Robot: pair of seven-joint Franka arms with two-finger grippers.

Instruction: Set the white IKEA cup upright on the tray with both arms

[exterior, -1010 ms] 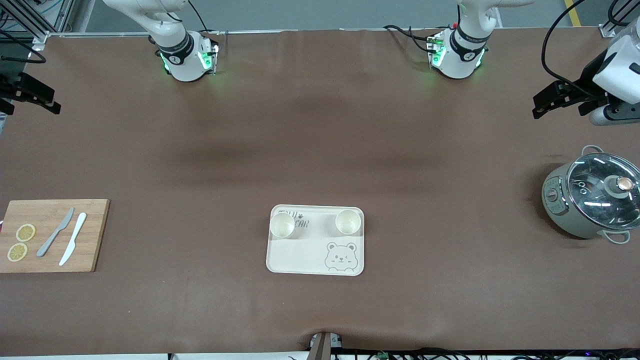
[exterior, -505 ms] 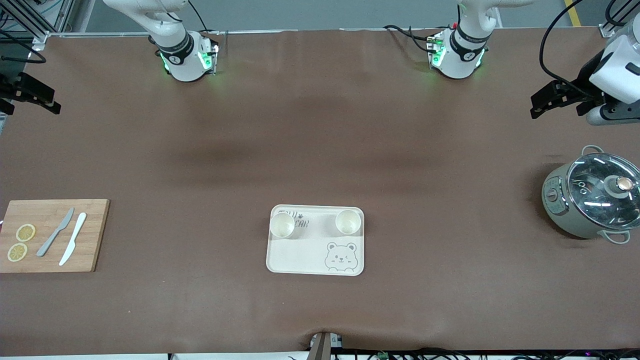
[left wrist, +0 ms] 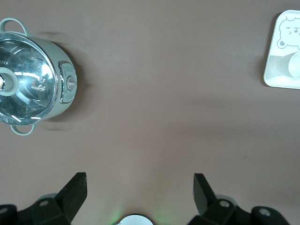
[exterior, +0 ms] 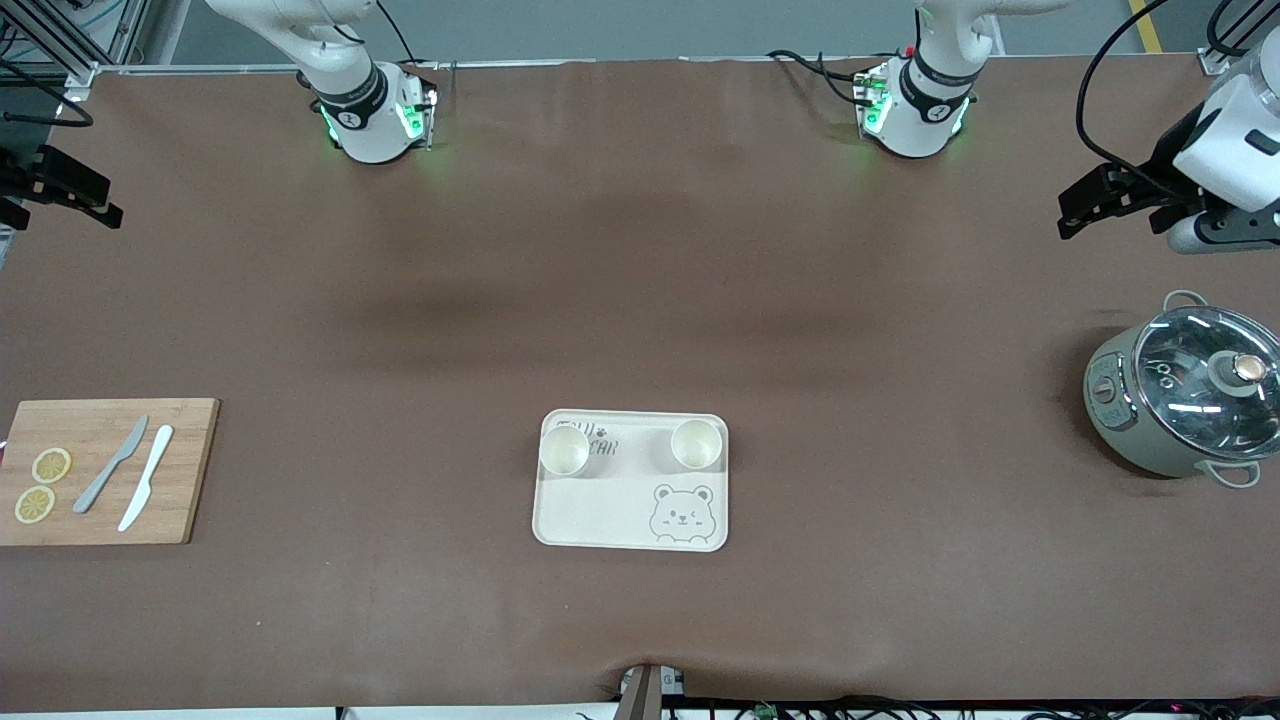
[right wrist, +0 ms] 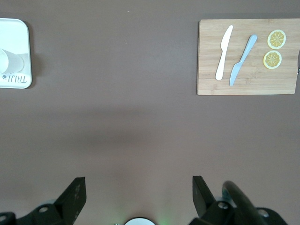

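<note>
On the tray (exterior: 600,525), near the middle of the table, two white cups stand upright side by side: one cup (exterior: 564,450) toward my right arm's end, the other cup (exterior: 696,444) toward my left arm's end. My left gripper (exterior: 1085,203) hangs wide open over bare table near the pot (exterior: 1180,398). My right gripper (exterior: 60,190) waits, wide open too.
</note>
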